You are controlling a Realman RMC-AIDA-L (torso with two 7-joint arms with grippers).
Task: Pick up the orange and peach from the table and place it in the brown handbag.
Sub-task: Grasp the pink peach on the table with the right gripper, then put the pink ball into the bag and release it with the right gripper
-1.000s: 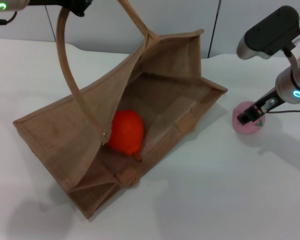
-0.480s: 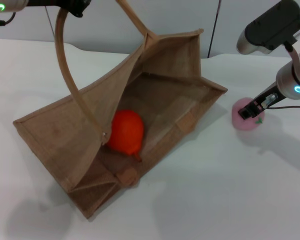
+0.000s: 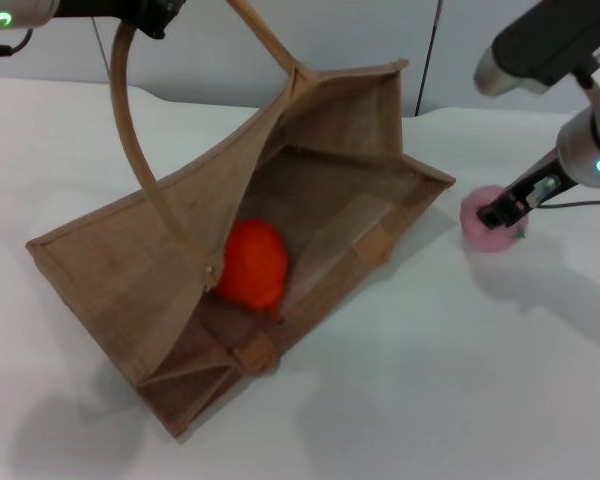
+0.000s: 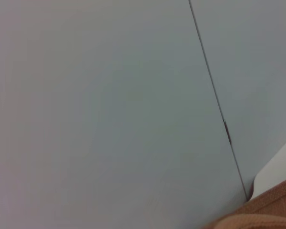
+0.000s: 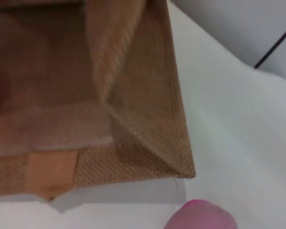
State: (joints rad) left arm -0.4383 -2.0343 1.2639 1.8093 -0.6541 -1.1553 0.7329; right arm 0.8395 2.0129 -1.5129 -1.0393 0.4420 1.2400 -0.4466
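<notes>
The brown handbag (image 3: pixel 320 130) lies open on its side on the white table, mouth toward me. The orange (image 3: pixel 252 263) rests inside it on the lower wall. My left gripper (image 3: pixel 148 14) is at the top left, shut on one looped handle (image 3: pixel 130 120), and holds it up. The peach (image 3: pixel 477 232) is just right of the bag's corner. My right gripper (image 3: pixel 494 213) is closing on it from above. The right wrist view shows the bag's corner (image 5: pixel 152 124) with the peach (image 5: pixel 200 217) close to it. The left wrist view shows only a strip of bag (image 4: pixel 262 217).
The white table (image 3: pixel 460 380) spreads to the front and right of the bag. A grey wall with a thin dark cable (image 3: pixel 427 55) stands behind. The bag's second handle (image 3: pixel 265 40) rises at the back.
My right gripper and the peach have shifted a little left and up, toward the bag's corner. The bag, the orange and the left arm have not moved.
</notes>
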